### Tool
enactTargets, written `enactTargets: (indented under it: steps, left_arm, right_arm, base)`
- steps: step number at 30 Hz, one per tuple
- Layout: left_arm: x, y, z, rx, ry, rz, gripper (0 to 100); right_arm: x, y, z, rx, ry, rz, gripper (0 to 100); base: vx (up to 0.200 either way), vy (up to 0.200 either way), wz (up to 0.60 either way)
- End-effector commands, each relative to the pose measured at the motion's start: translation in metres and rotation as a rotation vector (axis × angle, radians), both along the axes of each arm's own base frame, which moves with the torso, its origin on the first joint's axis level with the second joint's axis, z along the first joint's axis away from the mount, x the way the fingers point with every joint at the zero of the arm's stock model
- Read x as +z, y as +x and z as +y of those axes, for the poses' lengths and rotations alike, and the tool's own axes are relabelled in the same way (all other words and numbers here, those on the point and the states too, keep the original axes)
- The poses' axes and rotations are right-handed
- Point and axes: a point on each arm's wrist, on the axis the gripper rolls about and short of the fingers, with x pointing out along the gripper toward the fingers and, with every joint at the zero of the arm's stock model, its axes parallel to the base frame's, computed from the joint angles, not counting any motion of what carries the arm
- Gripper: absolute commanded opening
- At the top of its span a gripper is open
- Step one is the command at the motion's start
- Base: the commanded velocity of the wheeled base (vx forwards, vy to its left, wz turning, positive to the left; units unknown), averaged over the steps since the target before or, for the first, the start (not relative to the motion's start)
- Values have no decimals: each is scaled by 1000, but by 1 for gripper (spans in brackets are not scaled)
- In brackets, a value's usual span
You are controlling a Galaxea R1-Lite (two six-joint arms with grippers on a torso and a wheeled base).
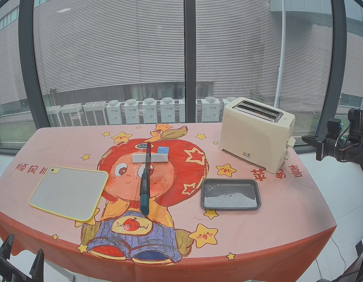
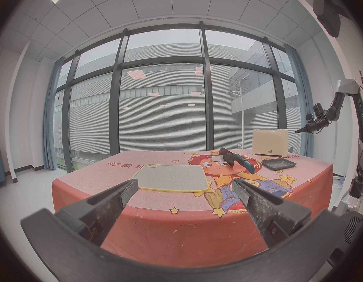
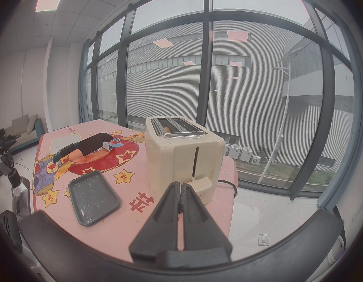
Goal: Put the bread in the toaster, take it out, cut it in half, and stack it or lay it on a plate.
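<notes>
A cream toaster [image 1: 258, 132] stands at the table's back right, and I cannot tell what is inside its two top slots [image 3: 175, 125]. My right gripper [image 3: 180, 185] is shut with nothing in it, its tip right at the toaster's side lever [image 3: 201, 185], which sits at the low end of its slit. In the head view that right gripper [image 1: 305, 139] hovers just off the toaster's right side. A dark grey tray [image 1: 231, 194] lies in front of the toaster. My left gripper [image 2: 185, 183] is open and empty, low off the table's front left corner [image 1: 23, 251].
A teal-handled knife [image 1: 144, 185] lies mid-table, its blade propped on a small white block [image 1: 158, 158]. A grey, yellow-edged cutting board [image 1: 68, 192] lies at the front left. Windows stand behind the table, and its right edge drops off just beyond the toaster.
</notes>
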Motion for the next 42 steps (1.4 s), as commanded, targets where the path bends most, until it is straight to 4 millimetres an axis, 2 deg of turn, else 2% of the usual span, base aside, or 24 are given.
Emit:
enactTargets:
  steps: [1,7,8,11,17,22,34,42]
  left_arm:
    - [-5,1,0,0,0,19,100]
    - [-5,1,0,0,0,19,100]
    - [-5,1,0,0,0,19,100]
    - [-5,1,0,0,0,19,100]
    - [-5,1,0,0,0,19,100]
    - [-5,1,0,0,0,19,100]
    - [-5,1,0,0,0,19,100]
    - [-5,1,0,0,0,19,100]
  right_arm:
    - [4,-11,2,-1,0,-9,0]
    - [10,-26,0,-17,15,-18,0]
    - [15,-35,2,-22,30,-23,0]
    - [18,-47,3,-41,77,-11,0]
    - [8,-59,6,-45,98,35,0]
    - [16,-55,4,-48,97,-43,0]
    - [-3,-36,5,-41,94,-61,0]
    - [-6,-36,7,-32,96,-51,0]
  base:
    - [0,0,0]
    - [0,0,0]
    - [0,0,0]
    - [0,0,0]
    - [0,0,0]
    - [0,0,0]
    - [0,0,0]
    - [0,0,0]
